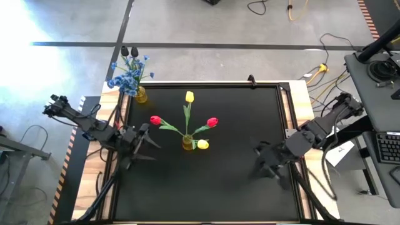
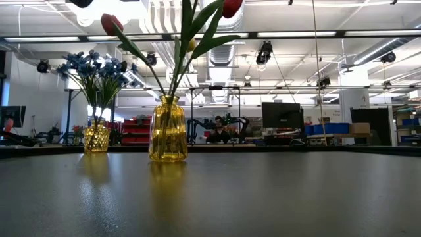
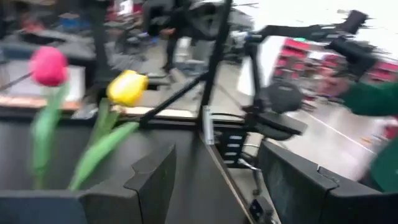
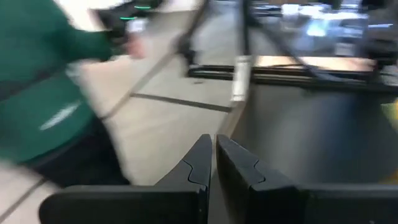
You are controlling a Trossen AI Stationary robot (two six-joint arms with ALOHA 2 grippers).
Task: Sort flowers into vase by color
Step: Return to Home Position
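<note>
An amber glass vase stands mid-table and holds tulips by their green stems: two red and two yellow. A smaller amber vase at the far left corner holds the blue blossoms. My left gripper hovers open just left of the tulip vase and touches nothing; its wrist view shows a red tulip and a yellow tulip ahead. My right gripper is shut and empty, right of centre.
The black tabletop has wooden side strips and raised edges. A person in a green sleeve stands beyond the table's edge. A desk with a keyboard and cables lies off to the right.
</note>
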